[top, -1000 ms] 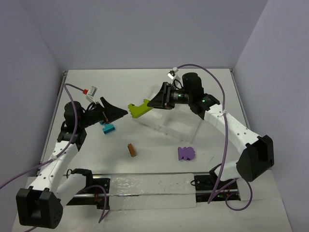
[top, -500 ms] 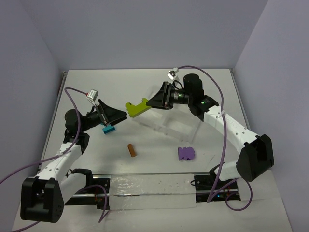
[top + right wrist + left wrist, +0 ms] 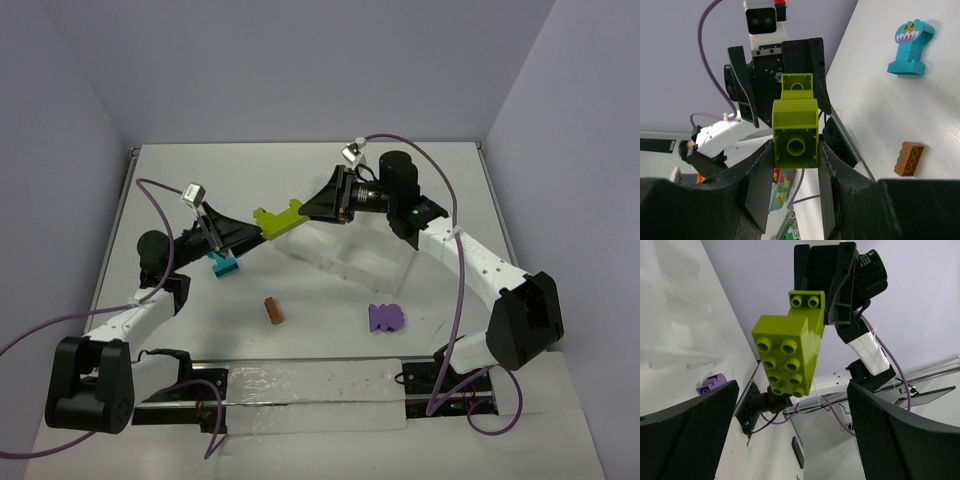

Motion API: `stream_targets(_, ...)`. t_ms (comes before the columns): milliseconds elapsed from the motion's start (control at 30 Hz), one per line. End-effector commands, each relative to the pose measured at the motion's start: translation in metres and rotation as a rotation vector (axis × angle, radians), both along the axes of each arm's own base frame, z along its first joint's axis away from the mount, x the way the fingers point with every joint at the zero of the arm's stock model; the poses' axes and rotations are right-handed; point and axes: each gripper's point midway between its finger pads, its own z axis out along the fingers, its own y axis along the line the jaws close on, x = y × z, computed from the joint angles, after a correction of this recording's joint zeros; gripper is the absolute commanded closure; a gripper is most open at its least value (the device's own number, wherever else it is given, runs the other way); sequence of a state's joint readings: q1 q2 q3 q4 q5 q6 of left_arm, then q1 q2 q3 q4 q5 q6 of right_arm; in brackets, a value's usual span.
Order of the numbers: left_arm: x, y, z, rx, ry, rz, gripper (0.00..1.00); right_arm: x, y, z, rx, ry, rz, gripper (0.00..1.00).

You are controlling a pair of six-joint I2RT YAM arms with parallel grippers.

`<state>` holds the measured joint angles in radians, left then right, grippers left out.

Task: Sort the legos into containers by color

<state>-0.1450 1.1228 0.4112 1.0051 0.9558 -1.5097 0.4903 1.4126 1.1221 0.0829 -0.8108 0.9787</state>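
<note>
My right gripper (image 3: 312,210) is shut on a lime green lego clump (image 3: 279,219), held in the air above the table's middle. In the right wrist view this lego (image 3: 795,131) sits squeezed between the fingers (image 3: 760,170). My left gripper (image 3: 255,233) is open and points at the green lego (image 3: 789,351) from the left, its fingers (image 3: 685,440) just short of it. A teal lego (image 3: 224,264) lies under the left gripper. An orange-brown lego (image 3: 272,310) and a purple lego (image 3: 385,317) lie nearer the front. The white tray of containers (image 3: 350,255) sits below the right gripper.
A long clear strip with black brackets (image 3: 310,390) runs along the near edge between the arm bases. Purple cables loop from both arms. The right wrist view shows the teal lego (image 3: 910,47) and the orange-brown lego (image 3: 909,158) on the white table.
My left gripper has turned nearly in place, close to the green lego. The right gripper has carried the lego slightly left. Both keep their state.
</note>
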Motion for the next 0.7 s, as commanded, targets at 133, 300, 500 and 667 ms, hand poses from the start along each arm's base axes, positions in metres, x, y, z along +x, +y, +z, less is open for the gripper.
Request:
stream_targets(133, 0.002, -0.016, 0.036, -0.023, -0.150, -0.050, 0.04, -0.007, 0.017, 0.017, 0.054, -0.053, 0.061, 1.00)
stream_targets(300, 0.007, -0.018, 0.041, -0.026, -0.158, -0.057, 0.06, -0.008, 0.020, 0.019, 0.045, -0.064, 0.064, 1.00)
stream_targets(500, 0.008, -0.022, 0.046, -0.027, -0.166, -0.074, 0.07, -0.008, 0.023, 0.018, 0.039, -0.062, 0.072, 1.00)
stream_targets(667, 0.002, -0.029, 0.047, -0.048, -0.163, -0.095, 0.08, -0.007, 0.024, 0.020, 0.049, -0.062, 0.070, 1.00)
